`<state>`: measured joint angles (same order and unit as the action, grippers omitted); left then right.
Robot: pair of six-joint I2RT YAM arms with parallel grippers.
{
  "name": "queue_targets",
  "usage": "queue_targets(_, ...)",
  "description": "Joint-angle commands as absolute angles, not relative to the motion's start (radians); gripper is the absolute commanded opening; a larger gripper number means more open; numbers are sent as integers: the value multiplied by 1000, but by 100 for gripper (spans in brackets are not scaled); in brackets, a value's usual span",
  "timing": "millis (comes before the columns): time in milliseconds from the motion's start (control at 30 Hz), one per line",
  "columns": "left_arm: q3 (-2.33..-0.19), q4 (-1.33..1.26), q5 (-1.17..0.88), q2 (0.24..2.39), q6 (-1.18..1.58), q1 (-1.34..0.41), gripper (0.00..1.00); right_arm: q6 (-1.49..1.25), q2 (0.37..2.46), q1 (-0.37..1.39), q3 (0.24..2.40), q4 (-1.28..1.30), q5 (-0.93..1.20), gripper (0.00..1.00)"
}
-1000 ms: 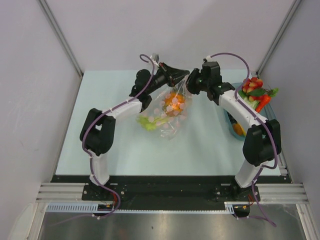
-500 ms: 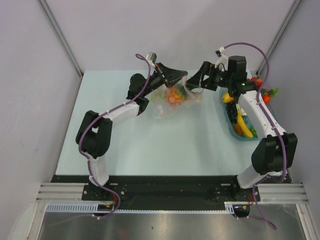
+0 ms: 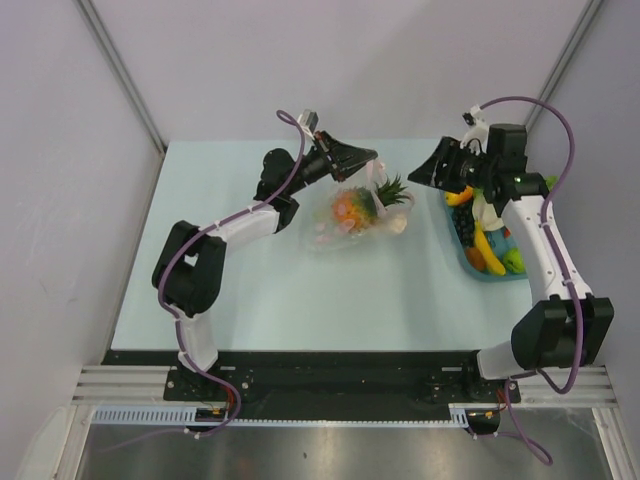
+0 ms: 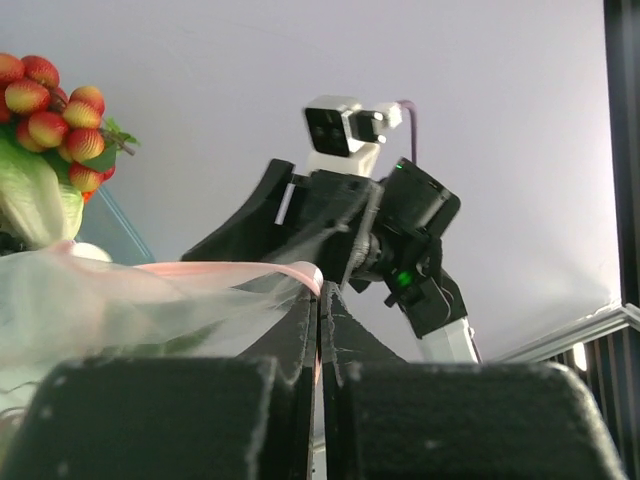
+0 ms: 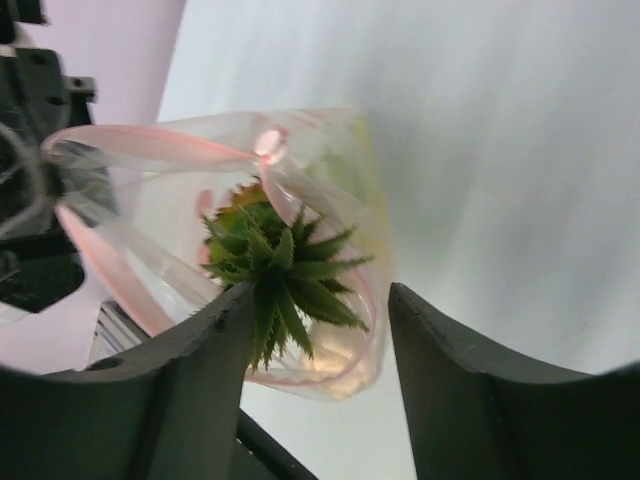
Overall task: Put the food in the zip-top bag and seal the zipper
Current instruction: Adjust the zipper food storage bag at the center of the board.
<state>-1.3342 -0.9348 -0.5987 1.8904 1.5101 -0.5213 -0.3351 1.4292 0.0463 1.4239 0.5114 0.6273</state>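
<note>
Bag (image 3: pixel 345 215) hangs above the table (image 3: pixel 250 290), mouth lifted; we judge it soft, light, crinkly, best taken at the zipper (image 5: pixel 150 143). Left gripper (image 3: pixel 370 156) is closed on that edge; right gripper (image 3: pixel 425 168) hangs empty, jaws apart, near the bowl (image 3: pixel 487 277).

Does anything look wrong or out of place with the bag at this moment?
Yes. A spiky green leaf crown sits right in the mouth of the zip-top bag, its tips seeming to poke past the pink zipper. The zipper could not close over it. The left gripper pinches the bag's edge; the right gripper is open and empty.
</note>
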Motion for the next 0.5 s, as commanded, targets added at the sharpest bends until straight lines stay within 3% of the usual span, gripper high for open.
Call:
queue_targets(0, -1345, -968, -606, 1829, 1482, -525, 0, -301, 1485, 55, 1414, 607, 610, 56)
queue_targets(467, -1290, -939, -611, 1786, 1470, -528, 0, -318, 1505, 60, 1339, 522, 646, 54)
